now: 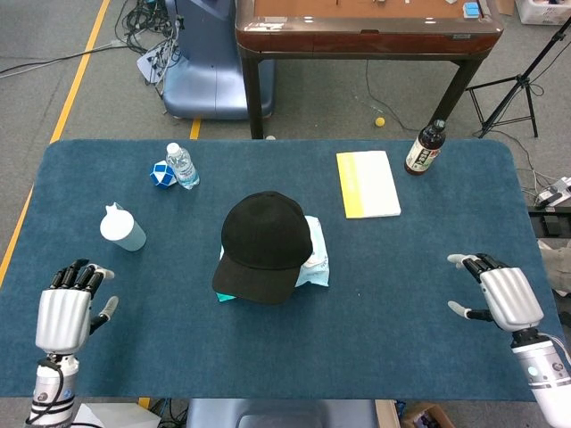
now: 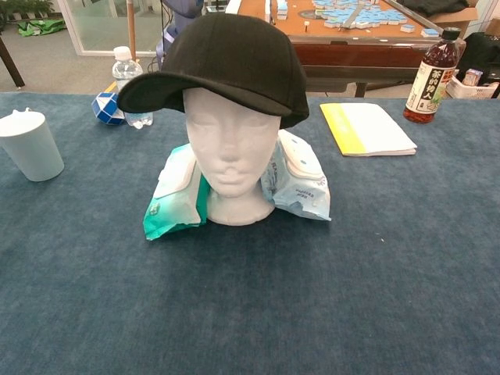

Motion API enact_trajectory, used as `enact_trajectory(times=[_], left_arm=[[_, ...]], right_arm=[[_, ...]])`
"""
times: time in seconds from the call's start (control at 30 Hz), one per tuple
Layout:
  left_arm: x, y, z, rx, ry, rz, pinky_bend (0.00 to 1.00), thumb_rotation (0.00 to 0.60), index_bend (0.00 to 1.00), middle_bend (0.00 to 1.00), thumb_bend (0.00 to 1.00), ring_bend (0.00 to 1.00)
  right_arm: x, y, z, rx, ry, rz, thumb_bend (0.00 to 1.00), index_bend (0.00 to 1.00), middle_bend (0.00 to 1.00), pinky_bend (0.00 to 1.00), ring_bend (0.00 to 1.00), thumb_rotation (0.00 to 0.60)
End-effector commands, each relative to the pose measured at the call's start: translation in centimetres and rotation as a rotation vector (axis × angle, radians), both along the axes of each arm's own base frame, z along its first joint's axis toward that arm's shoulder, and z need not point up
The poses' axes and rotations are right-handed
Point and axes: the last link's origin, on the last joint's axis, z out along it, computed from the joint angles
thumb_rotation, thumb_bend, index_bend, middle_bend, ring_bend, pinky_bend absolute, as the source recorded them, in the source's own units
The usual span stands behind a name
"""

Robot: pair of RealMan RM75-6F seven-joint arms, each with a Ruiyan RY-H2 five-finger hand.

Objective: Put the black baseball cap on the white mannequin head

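The black baseball cap [image 1: 265, 244] [image 2: 226, 62] sits on the white mannequin head [image 2: 229, 152], brim pointing toward me. The head stands upright at the middle of the blue table. My left hand [image 1: 64, 308] is far off at the table's near left corner, fingers apart and holding nothing. At the near right edge my right hand [image 1: 501, 294] hovers with its fingers spread and empty. Neither hand appears in the chest view.
Two wet-wipe packs [image 2: 295, 176] [image 2: 173, 195] lean against the mannequin's neck. A white cup [image 1: 121, 227] stands left, a water bottle [image 1: 183, 166] and a blue-white cube [image 1: 161, 174] back left. A yellow notebook [image 1: 367, 183] and a dark bottle [image 1: 426, 148] lie back right.
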Motion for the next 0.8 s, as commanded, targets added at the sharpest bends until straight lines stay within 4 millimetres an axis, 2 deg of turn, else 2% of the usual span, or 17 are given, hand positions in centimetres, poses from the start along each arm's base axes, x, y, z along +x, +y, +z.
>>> enact_trajectory(times=[0.03, 0.2, 0.43, 0.8], left_arm=[[-2.6, -1.2, 0.9, -0.077, 0.038, 0.056, 0.39, 0.600, 0.53, 0.49, 0.17, 0.30], [-4.8, -2.5, 1.7, -0.158, 0.049, 0.130, 0.40, 0.600, 0.56, 0.51, 0.17, 0.31], [-6.9, -3.9, 2.6, -0.183, -0.016, 0.140, 0.46, 0.600, 0.65, 0.60, 0.17, 0.39], [-7.9, -3.5, 3.6, -0.166, -0.031, 0.206, 0.47, 0.600, 0.66, 0.62, 0.17, 0.40]], right_arm=[[0.1, -0.1, -0.2, 0.004, 0.005, 0.000, 0.02, 0.28, 0.37, 0.46, 0.29, 0.600], [0.2, -0.1, -0.6, 0.011, 0.018, -0.004, 0.02, 0.28, 0.37, 0.46, 0.29, 0.600], [0.2, -0.2, -0.9, 0.017, 0.029, -0.007, 0.02, 0.28, 0.37, 0.46, 0.29, 0.600], [0.1, -0.7, -1.0, 0.029, 0.029, -0.019, 0.02, 0.28, 0.37, 0.46, 0.29, 0.600]])
